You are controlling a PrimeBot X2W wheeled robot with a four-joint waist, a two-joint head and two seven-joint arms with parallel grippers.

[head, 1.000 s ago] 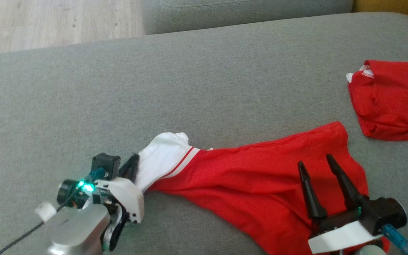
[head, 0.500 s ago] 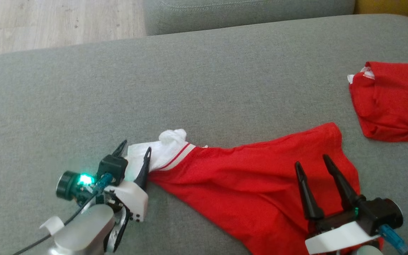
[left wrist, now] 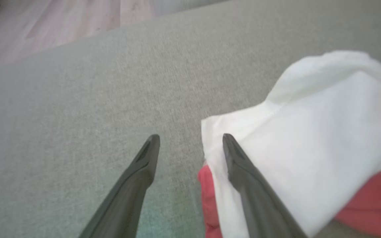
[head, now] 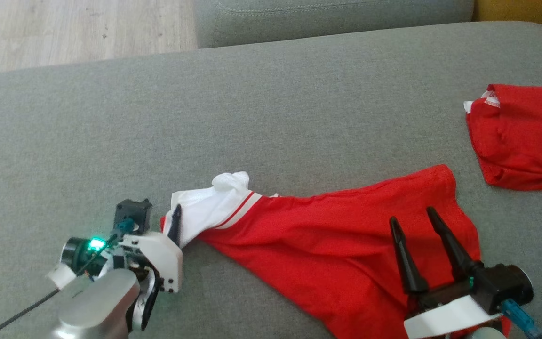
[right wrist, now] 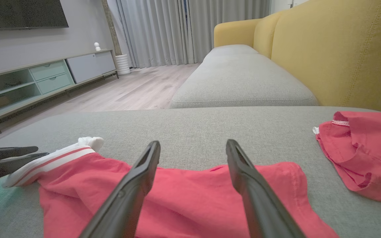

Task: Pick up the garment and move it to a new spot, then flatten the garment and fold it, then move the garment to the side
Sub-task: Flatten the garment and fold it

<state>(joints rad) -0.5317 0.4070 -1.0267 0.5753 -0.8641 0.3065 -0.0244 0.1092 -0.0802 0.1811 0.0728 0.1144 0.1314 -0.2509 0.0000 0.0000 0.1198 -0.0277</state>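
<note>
Grey woven sofa cushion (head: 271,108), broad and flat, serves as the work surface.

- Far left: left gripper (left wrist: 190,138) low over the cushion, jaws spread wide. One finger lies across the edge of the white sleeve (head: 207,207), the other over bare fabric. Nothing is pinched between them.
- Centre: the garment (head: 337,245), red, lies stretched out. Its long axis runs from that sleeve at the left down and rightward toward the near edge. The cloth is rumpled and not yet flat.
- Right: right gripper (head: 412,215) poised over the garment's wide red end, fingers parted fully, gripping nothing. Cannot tell whether it touches the cloth.
- Far right: second red garment (head: 520,136), bunched, lying well apart.

Judgement: each arm sits at its own end of the long axis, the left nearest the sleeve and the right nearest the body. Flattening likely calls for fresh grips at both ends, pulled apart along that line.
</note>
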